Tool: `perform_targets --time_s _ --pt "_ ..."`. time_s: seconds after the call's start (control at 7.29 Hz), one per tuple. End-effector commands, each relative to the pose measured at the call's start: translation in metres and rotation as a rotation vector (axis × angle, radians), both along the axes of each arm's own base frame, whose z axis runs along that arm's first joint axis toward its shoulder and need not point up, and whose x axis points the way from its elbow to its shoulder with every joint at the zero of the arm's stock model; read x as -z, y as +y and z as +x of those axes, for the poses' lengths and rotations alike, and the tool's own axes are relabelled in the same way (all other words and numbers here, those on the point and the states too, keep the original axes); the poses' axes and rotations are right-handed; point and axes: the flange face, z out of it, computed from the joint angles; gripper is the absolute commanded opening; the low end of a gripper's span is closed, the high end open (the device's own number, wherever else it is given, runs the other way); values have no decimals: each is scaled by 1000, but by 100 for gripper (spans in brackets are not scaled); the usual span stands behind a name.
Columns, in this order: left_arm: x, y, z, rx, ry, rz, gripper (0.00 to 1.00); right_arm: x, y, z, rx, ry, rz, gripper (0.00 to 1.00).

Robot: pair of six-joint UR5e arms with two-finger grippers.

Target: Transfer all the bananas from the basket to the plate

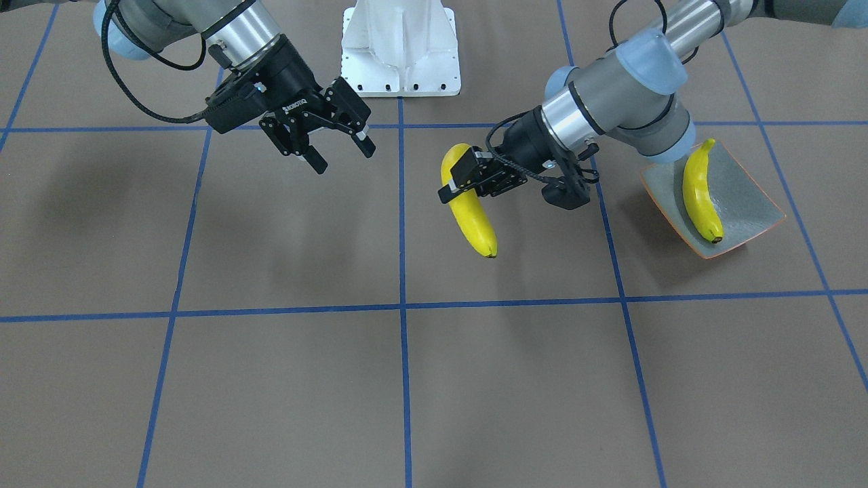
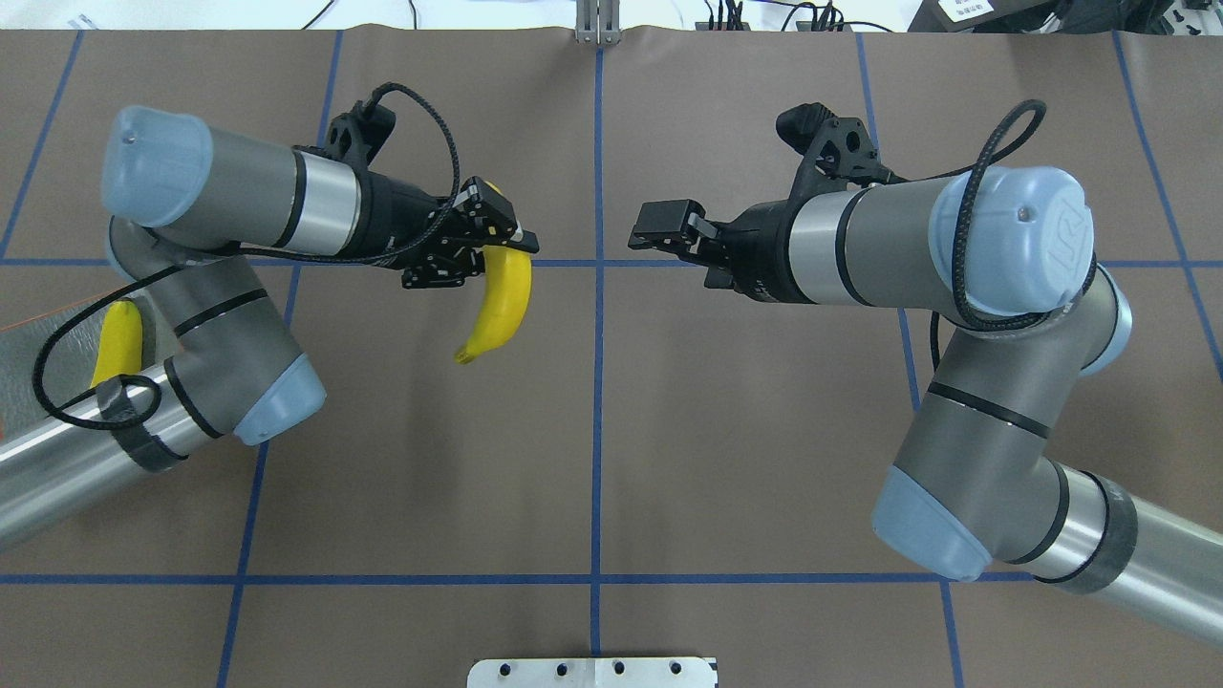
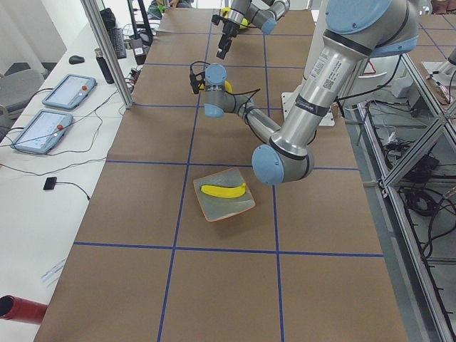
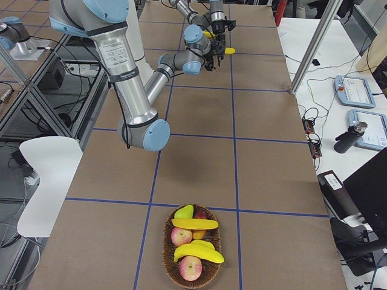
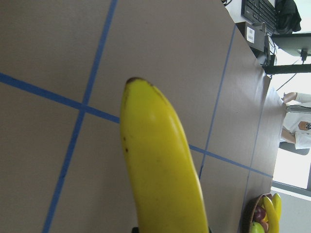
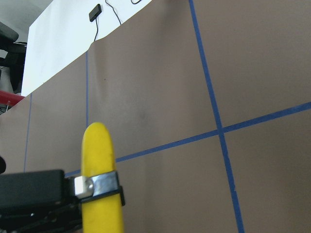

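The left arm stretches toward the table's (image 1: 271, 379) middle with its wrist tilted downward, and the left gripper (image 1: 456, 183) is clamped across the upper half of a banana (image 1: 476, 227), well apart from the plate (image 1: 746, 196). A second banana (image 1: 700, 196) lies on the plate. The right arm is bent, and the right gripper (image 1: 342, 156) faces the left one with its fingers spread and nothing between them. Two more bananas (image 4: 195, 223) lie in the basket (image 4: 172, 266).

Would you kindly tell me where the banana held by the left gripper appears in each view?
Exterior front-facing: the held banana is right of centre.
Overhead: left of centre.
Exterior left: far, top centre.
Exterior right: far, top centre.
Left wrist: fills the middle.
Right wrist: lower left.
Landmark: the left gripper clamped on it.
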Motion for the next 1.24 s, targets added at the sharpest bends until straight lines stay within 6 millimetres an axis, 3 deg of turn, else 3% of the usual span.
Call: perform_targets --time_s 0.0,0.14,0.27,0.41,0.55,0.82,1.1 --pt "-98 -8 -76 -16 -130 69 0 -21 -7 7 -28 40 -6 100" --pt "-145 -7 -120 -23 -194 125 0 -31 -8 9 -39 55 -14 100" --pt "-177 -15 -171 -22 -235 172 0 -32 -9 9 -56 59 -10 100" --pt "-206 -11 -199 -19 -275 215 0 -33 -9 9 -64 62 -12 100" --pt "-241 2 -218 -17 -326 242 0 -35 -10 8 -66 66 -14 100" --pt "-278 6 -250 -16 -416 239 0 -47 -10 11 -66 88 -28 100" --pt "-302 8 -257 -27 -488 105 0 -57 -11 5 -63 106 -40 100"
